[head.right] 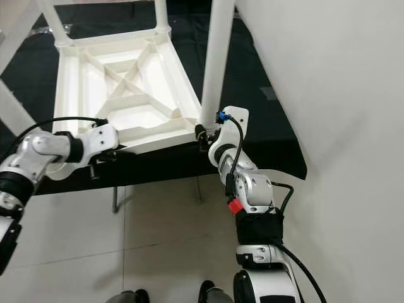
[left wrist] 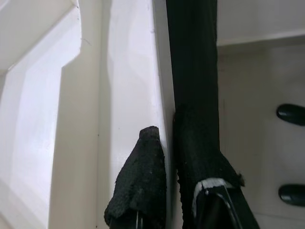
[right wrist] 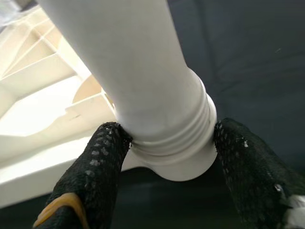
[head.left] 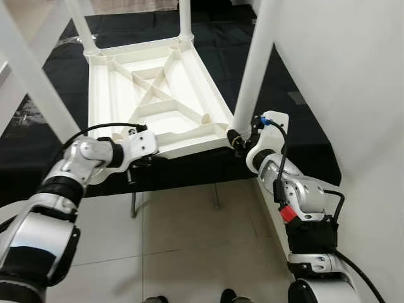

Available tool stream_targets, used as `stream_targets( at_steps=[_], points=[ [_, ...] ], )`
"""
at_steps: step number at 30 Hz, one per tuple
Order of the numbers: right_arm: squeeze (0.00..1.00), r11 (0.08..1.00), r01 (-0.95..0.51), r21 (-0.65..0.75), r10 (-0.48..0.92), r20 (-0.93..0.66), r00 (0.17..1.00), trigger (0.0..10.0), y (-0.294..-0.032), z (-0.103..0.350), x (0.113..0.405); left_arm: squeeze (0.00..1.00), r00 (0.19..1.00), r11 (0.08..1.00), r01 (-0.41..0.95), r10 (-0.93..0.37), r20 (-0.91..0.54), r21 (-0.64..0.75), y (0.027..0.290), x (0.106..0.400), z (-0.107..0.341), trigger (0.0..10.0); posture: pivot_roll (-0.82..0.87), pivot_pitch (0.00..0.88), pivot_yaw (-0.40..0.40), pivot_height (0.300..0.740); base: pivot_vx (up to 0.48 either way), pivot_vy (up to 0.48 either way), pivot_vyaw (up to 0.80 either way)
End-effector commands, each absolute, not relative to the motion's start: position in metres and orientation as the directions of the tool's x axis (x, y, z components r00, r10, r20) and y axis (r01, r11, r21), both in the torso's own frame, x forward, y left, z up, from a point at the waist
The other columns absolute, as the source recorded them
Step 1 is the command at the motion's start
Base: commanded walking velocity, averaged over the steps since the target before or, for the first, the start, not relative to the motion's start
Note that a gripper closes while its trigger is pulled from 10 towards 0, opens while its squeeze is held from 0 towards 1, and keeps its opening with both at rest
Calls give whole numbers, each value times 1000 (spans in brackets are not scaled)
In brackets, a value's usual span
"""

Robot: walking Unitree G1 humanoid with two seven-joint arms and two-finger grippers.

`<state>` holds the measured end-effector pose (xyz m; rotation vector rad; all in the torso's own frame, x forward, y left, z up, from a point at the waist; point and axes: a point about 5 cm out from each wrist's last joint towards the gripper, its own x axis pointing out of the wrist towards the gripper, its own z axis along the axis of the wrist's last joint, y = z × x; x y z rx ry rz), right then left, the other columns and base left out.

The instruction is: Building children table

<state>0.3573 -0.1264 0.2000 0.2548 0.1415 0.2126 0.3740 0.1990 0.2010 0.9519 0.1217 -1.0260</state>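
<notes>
From my left eye, the white moulded-plastic children's table top (head.left: 158,95) lies upside down, ribbed underside up, on a black-covered worktop (head.left: 303,126), a strip of black cloth in front of its near edge. White round plastic legs stand in its corner sockets; the near-right leg (head.left: 255,63) rises from the corner by my right tool (head.left: 238,140), which sits at that leg's base. My left tool (head.left: 136,167) is at the near-left edge of the top.

My right eye shows the same layout: pale tiled floor (head.right: 164,227) below the worktop, a plain white wall (head.right: 341,95) close on my right, and 2 dark shoe tips at the bottom edge of the frame.

My left wrist view has my 2 black padded fingers (left wrist: 143,191) nearly together, pinching a thin white edge wall of the top.

My right wrist view shows both pads (right wrist: 97,157) pressed on either side of the leg's threaded collar where it enters the socket, so this tool is clamped on the leg.

I judge the plastic light, stiff and smooth, so slippery under the pads. The ridged collar gives the best purchase for turning, and the rim is the place to steady the top.
</notes>
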Motion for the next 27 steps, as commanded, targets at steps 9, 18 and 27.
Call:
stream_targets(
  at_steps=[9,18,27],
  points=[
    [0,903,-419,96,414,70,908,10000,-123,209,333,0,537,155,802,-608,-584,576,226,363,183,0,33,185,-6,740,0,0,0],
    [0,836,-543,75,539,72,839,10000,-146,198,306,0,510,107,817,-593,-623,567,238,356,184,0,28,181,-7,740,0,0,0],
    [0,873,-488,22,484,93,870,10000,-158,198,309,0,539,89,812,-491,-684,576,269,349,192,0,33,188,-5,740,0,0,0]
  ],
)
